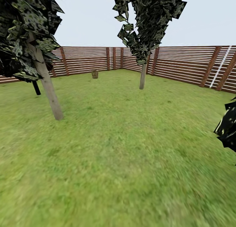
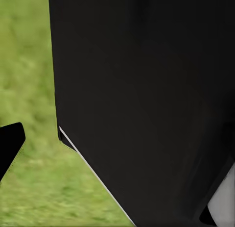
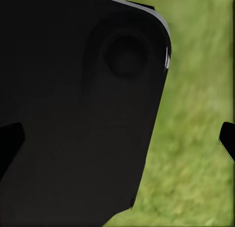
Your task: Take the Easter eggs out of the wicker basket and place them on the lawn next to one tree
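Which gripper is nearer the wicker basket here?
Cannot tell left or right. The wicker basket stands far across the lawn by the fence. The left gripper's fingertip and the right gripper's fingertips both hang over the lawn beside the robot's black body, far from the basket.

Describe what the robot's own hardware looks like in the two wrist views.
In the left wrist view, a large matte black body panel has a thin pale edge line, with a black fingertip at the picture's edge. In the right wrist view, a rounded black housing bears a round recess, with black fingertips over blurred lawn.
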